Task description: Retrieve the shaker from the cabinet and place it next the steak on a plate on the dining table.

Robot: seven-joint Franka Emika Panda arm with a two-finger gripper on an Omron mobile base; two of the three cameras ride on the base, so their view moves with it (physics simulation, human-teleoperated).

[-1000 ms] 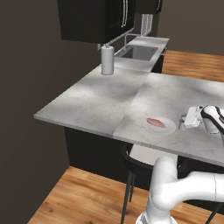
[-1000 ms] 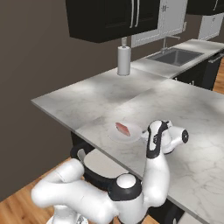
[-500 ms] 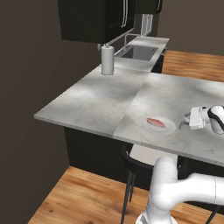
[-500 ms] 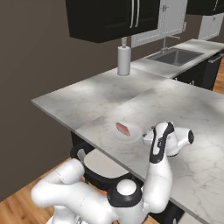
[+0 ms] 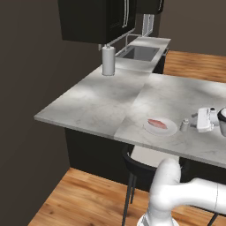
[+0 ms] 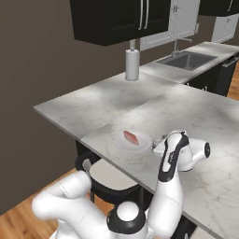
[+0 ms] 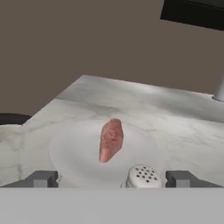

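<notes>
- The plate (image 5: 160, 127) sits close to the front edge of the dining table (image 5: 101, 95). Most of the marble top behind it is bare.
- The shaker (image 5: 184, 125) is tiny and pale, with a round cap full of little holes. It stands on the table just beside the plate, near the steak (image 5: 157, 123).
- The gripper (image 7: 112, 179) is low over the table, pointing sideways at the plate. Its fingers (image 7: 42, 179) are spread wide, holding nothing, with the shaker just ahead of them.
</notes>
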